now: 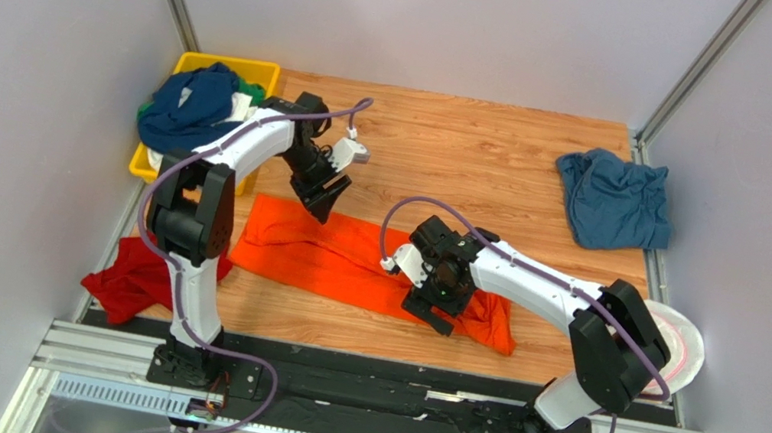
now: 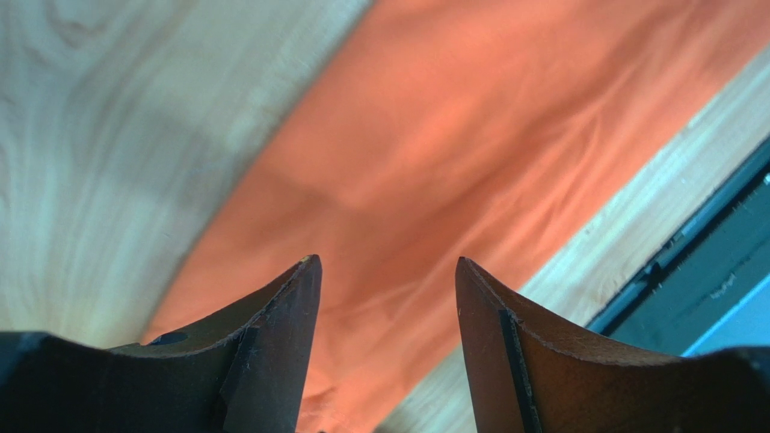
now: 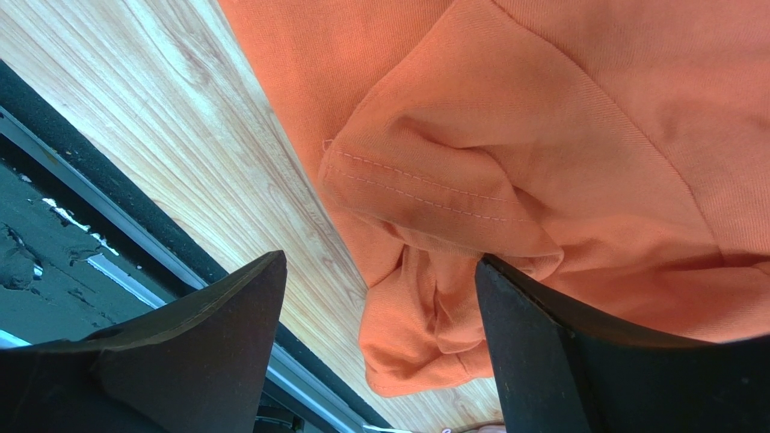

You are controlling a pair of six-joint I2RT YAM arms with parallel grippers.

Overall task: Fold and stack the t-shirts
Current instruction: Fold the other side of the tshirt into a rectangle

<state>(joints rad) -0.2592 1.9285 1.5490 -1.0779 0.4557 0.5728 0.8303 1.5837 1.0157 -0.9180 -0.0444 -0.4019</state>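
Below the right gripper [image 3: 380, 262], whose jaws stand apart and empty, lies the bunched, stitched end of the orange t-shirt [image 3: 560, 117]. Over its left end the left gripper [image 2: 387, 262] hovers, likewise parted and holding nothing. Laid as a long strip across the table [image 1: 460, 147], the cloth looks light, limp and crease-prone; I would pinch both end edges, through every layer
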